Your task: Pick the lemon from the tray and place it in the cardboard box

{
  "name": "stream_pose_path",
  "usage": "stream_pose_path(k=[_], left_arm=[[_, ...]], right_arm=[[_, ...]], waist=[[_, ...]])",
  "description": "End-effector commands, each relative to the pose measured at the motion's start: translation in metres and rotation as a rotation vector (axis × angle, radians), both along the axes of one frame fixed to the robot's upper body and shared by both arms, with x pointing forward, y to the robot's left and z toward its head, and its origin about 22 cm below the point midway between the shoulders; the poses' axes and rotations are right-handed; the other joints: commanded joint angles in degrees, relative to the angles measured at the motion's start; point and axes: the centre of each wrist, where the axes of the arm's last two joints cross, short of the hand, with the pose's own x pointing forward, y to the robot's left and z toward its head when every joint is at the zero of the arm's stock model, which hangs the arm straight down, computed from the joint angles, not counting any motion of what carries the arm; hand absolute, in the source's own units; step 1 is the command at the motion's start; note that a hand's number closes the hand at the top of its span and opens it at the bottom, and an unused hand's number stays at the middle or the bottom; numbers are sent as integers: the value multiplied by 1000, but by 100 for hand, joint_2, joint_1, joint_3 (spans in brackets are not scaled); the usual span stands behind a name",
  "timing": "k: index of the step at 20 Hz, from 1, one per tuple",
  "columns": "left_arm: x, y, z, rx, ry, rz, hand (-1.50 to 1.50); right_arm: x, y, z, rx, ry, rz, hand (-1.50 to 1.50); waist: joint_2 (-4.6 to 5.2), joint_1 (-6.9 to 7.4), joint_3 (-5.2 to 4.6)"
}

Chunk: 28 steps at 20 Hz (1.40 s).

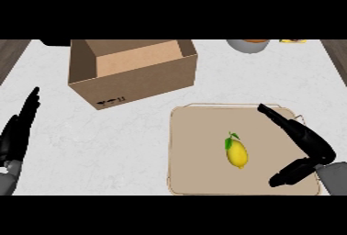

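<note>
Lemon (237, 153) lies on the tray (196, 137), a bit left of the tray's middle, long axis running near-to-far with the leaf end pointing to the far edge. Right hand (306, 146) is over the tray's right side, just beside the lemon and apart from it, fingers straight out toward the tray's far edge, right of its middle, thumb spread toward the near edge, so it is released and holds nothing. Lemon sits to that hand's left, in the gap the fingers and thumb face (looks like a pre-grasp pose, my guess). Left hand (19, 131) is at the counter's left edge, fingers straight and up, resting, well apart from the tray, so the right hand is plainly the nearer one. Box (136, 80) stands toward the counter's far left, top open, tilted corner-on to the tray, well apart from the lemon. Bare tray surface all round the lemon, room for the hand to slide in sideways across the short axis. Path from tray to box looks open counter, but the box's near wall has to be cleared before the drop. A bowl (248, 45) sits at the far edge, right of the box, off that path. Pick not yet done.
</note>
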Motion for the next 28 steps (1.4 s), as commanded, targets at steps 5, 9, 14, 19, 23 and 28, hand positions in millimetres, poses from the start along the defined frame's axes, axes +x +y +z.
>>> stream_pose_path(k=[5,9,14,19,23,28], left_arm=[[0,-8,-4,3,21,3,0],[3,2,-8,13,20,24,0],[9,2,3,16,12,12,0],[4,17,-7,-9,16,30,0],[-5,1,-8,5,16,45,0],[10,12,-6,-4,32,39,0]], right_arm=[[29,-34,31,-428,-216,108,-150],[52,1,55,-566,-221,163,-150],[63,20,72,-819,-203,207,-150],[66,64,72,-878,-167,252,-150],[62,82,74,-937,-175,226,-150],[46,79,43,-937,-180,248,-150]], waist=[[-32,-11,-15],[-48,-82,-27],[-54,-100,-29],[-56,-129,-29],[-67,-125,-24],[-57,-166,-25]])
